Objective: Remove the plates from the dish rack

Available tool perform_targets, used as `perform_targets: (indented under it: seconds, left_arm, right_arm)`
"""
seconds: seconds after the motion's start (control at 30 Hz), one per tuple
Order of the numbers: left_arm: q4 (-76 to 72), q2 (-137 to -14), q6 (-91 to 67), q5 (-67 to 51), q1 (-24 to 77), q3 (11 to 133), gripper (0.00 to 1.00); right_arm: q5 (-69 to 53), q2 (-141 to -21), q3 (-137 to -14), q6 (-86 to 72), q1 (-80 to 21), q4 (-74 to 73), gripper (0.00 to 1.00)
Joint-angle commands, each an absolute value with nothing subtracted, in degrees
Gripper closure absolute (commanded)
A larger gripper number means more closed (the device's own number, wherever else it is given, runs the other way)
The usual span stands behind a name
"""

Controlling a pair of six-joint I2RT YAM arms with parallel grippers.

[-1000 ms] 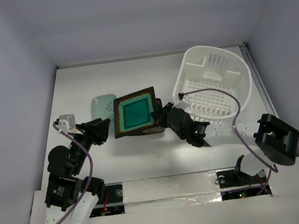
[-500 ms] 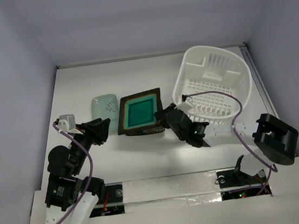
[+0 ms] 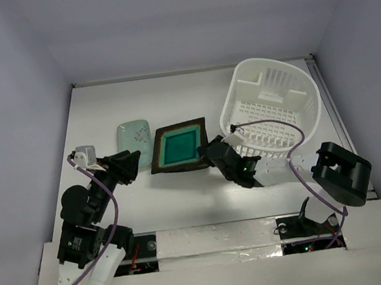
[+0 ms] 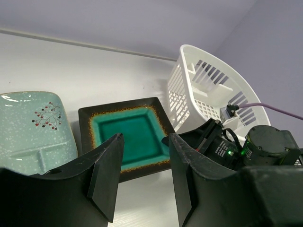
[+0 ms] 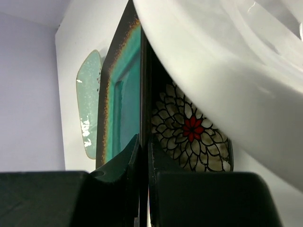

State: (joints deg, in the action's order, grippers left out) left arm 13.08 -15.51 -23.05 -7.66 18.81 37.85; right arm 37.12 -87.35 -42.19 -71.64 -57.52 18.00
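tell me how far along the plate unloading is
Nearly done. Done: the dish rack shows no plates inside, and the mint plate lies on the table. In hand: the right gripper is shut on the rim of the teal plate, which sits over a floral plate. Left: letting go. The left gripper is open, empty.

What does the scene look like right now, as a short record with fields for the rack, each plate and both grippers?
dish rack: on the right of the table, no plate visible inside
mint-green plate: flat on the table, left of the teal plate
teal plate: between the mint-green plate and the dish rack, right edge clamped
floral plate: beneath the teal plate, shown only by the right wrist view
left gripper: open, empty, near the mint-green plate
right gripper: shut on the teal plate's edge
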Motion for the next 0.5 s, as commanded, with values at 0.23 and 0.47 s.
perform_targets:
  seconds: [0.23,0.47]
  left_arm:
    - [10.46,-14.85,-23.38,-7.56,19.16,37.35,0.6]
    - [10.46,-14.85,-23.38,-7.65,19.16,37.27,0.6]
  right_arm:
    - [39.64,-88.59,-41.66,-78.75,-58.1,30.76,0.81]
    - [38.5,-90.35,-41.22,-79.28,-58.1,27.69,0.68]
